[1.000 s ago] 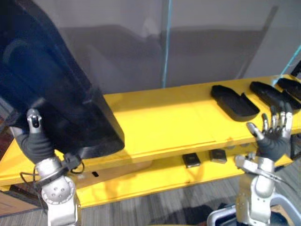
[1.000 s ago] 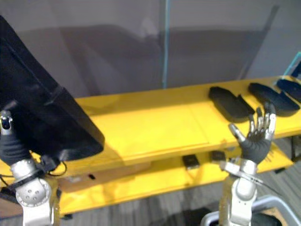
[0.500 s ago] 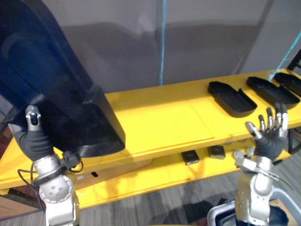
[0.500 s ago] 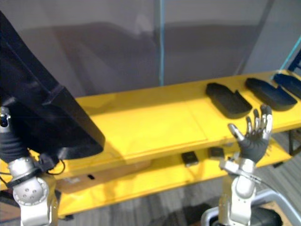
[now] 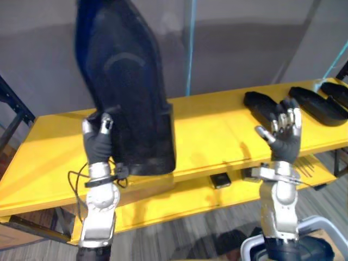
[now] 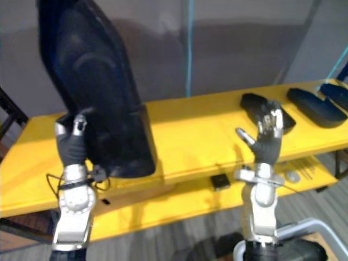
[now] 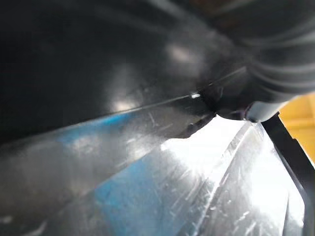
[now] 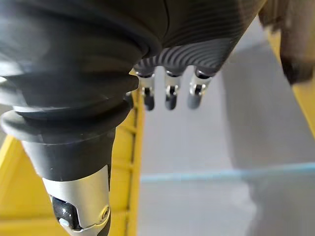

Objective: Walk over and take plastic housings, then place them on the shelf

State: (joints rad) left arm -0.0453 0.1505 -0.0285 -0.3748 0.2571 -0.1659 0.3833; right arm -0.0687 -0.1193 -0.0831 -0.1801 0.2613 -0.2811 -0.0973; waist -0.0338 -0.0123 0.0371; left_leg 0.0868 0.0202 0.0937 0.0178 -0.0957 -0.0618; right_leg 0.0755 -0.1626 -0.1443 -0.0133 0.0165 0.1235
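A large black plastic housing [image 5: 125,92] stands upright over the left half of the yellow shelf top [image 5: 217,136]. My left hand [image 5: 98,144] grips its lower left edge, thumb on the front face, and the glossy black surface [image 7: 123,98] sits close in the left wrist view. My right hand [image 5: 284,141] is raised in front of the shelf's right part, palm forward, fingers [image 8: 170,93] straight and empty. Three smaller black housings lie on the shelf's right end: one [image 5: 261,106] just behind my right hand, another [image 5: 318,103] further right, the third [image 5: 340,92] at the edge.
A lower yellow shelf board carries two small dark blocks [image 5: 220,180], [image 5: 250,174]. Behind the shelf is a grey wall with a thin blue vertical strip [image 5: 190,49]. A dark frame leg [image 5: 13,103] slants at the far left.
The large housing has swung from a leaning pose at the left to upright nearer the middle, with my left hand under it. My right hand has moved left. The view has barely shifted.
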